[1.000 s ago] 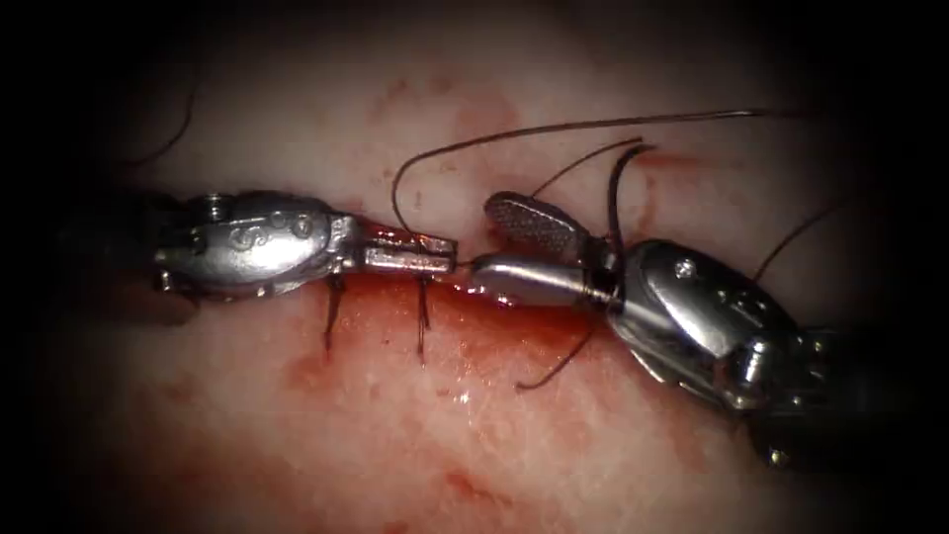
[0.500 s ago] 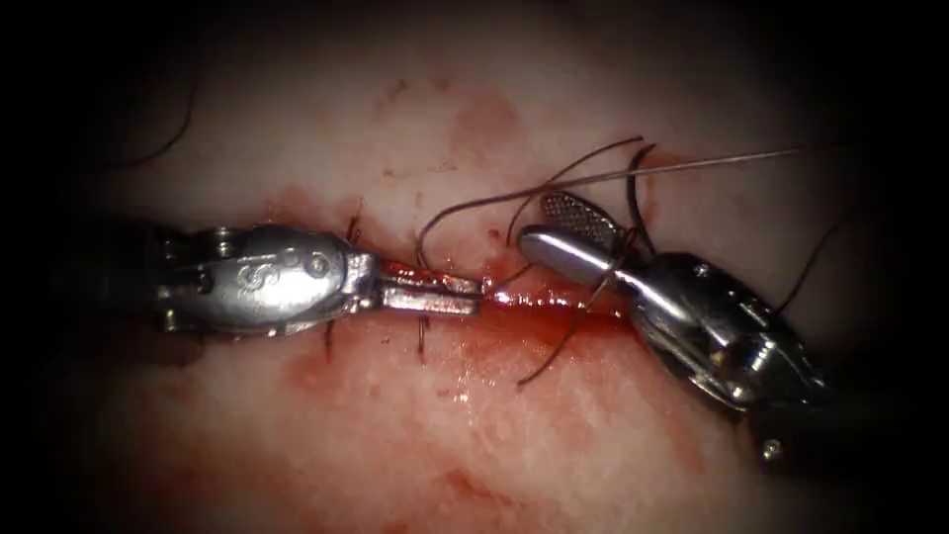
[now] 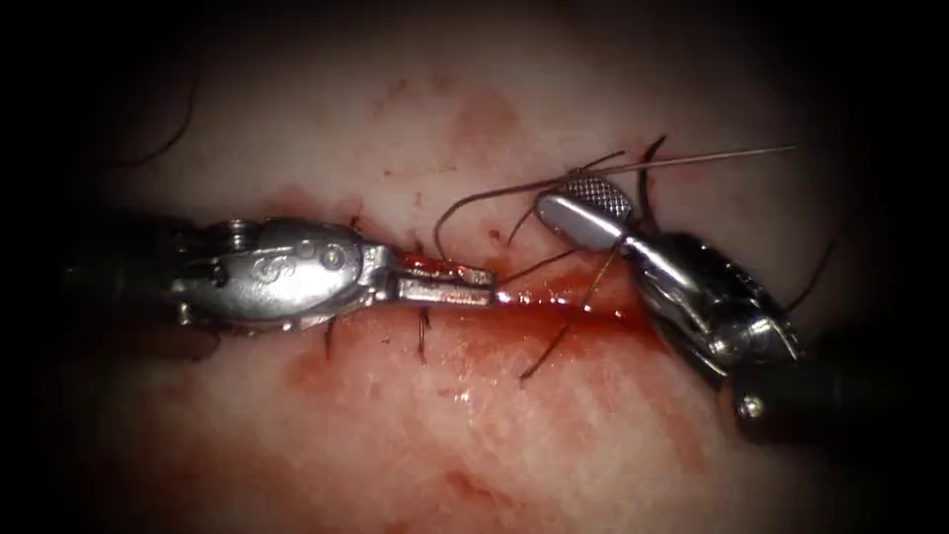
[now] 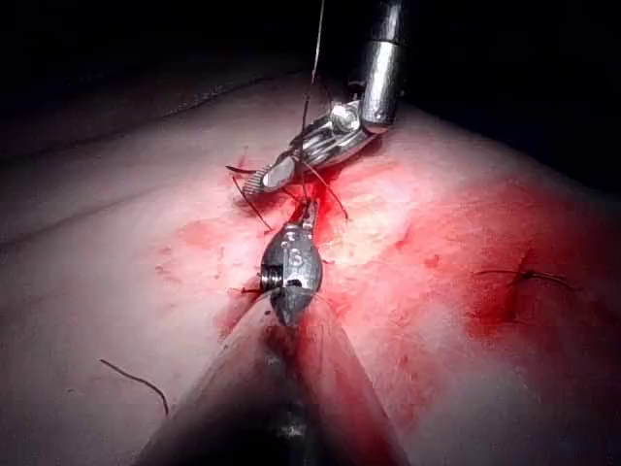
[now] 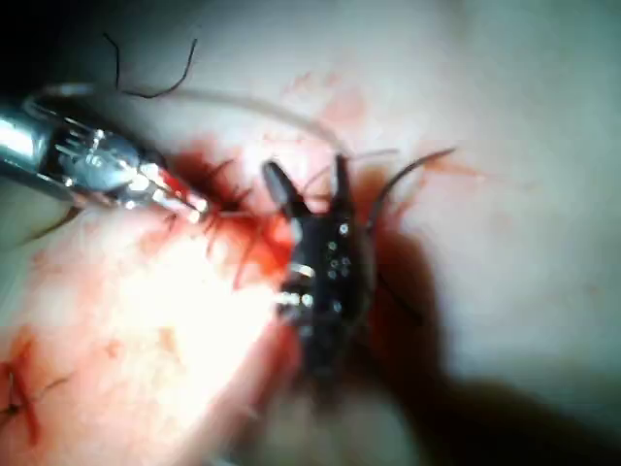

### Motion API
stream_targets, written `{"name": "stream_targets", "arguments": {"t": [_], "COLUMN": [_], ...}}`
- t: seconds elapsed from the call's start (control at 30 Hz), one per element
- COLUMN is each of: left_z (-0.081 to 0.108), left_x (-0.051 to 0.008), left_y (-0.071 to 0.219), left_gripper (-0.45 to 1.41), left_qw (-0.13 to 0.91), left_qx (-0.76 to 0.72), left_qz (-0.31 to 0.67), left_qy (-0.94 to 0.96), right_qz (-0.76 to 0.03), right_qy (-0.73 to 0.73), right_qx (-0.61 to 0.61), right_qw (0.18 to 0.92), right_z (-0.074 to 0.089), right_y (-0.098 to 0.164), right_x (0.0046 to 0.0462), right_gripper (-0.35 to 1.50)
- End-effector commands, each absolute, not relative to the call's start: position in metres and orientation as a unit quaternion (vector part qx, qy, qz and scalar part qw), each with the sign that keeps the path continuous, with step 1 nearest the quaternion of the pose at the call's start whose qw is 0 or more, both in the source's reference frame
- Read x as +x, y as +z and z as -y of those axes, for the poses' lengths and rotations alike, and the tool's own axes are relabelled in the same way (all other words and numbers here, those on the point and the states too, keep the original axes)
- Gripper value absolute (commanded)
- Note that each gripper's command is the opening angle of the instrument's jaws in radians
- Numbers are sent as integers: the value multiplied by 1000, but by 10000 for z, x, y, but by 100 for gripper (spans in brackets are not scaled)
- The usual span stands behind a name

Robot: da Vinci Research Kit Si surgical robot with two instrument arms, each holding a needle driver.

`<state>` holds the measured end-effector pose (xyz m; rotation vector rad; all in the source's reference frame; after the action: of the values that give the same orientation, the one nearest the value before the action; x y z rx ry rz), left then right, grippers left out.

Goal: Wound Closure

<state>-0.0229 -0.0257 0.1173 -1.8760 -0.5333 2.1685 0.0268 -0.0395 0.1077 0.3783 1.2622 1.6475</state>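
The cut (image 3: 583, 307) runs across the tissue (image 3: 474, 435) and is wet with red fluid. My left tool (image 3: 450, 282) lies along it, jaws shut on the thread (image 3: 474, 201) at their tip. That thread loops up from there and runs off right past my right tool (image 3: 559, 196). The right tool hovers just above the cut's right part, jaws open and holding nothing, and the thread crosses its ridged jaw. In the left wrist view the left tool (image 4: 309, 209) points at the right tool (image 4: 272, 175). The right wrist view shows the right tool (image 5: 309, 184) with jaws spread, beside the left tool (image 5: 194, 204).
Two dark stitches (image 3: 422, 331) cross the cut under the left tool. Loose thread ends (image 3: 554, 346) trail over the cut's right part and around the right tool's wrist (image 3: 643, 188). A stray thread piece (image 4: 136, 379) lies on the tissue.
The left tool slid right along the cut and slightly lower. The right tool lifted up and away from the cut, jaws still open. The thread loop has shrunk.
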Motion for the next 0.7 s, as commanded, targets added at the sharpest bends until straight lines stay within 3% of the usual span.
{"name": "stream_targets", "arguments": {"t": [0.03,0.63,0.7], "left_z": [259,257,257], "left_x": [-236,-240,-240], "left_y": [1178,1174,1174], "left_gripper": [-45,-45,-45], "left_qw": [112,111,111], "left_qx": [-639,-641,-641], "left_qz": [182,185,186], "left_qy": [739,737,737], "right_qz": [-517,-503,-507], "right_qy": [682,692,693], "right_qx": [161,164,167], "right_qw": [492,491,485], "right_z": [398,389,387], "right_y": [1085,1094,1091], "right_x": [275,282,280], "right_gripper": [79,76,69]}}
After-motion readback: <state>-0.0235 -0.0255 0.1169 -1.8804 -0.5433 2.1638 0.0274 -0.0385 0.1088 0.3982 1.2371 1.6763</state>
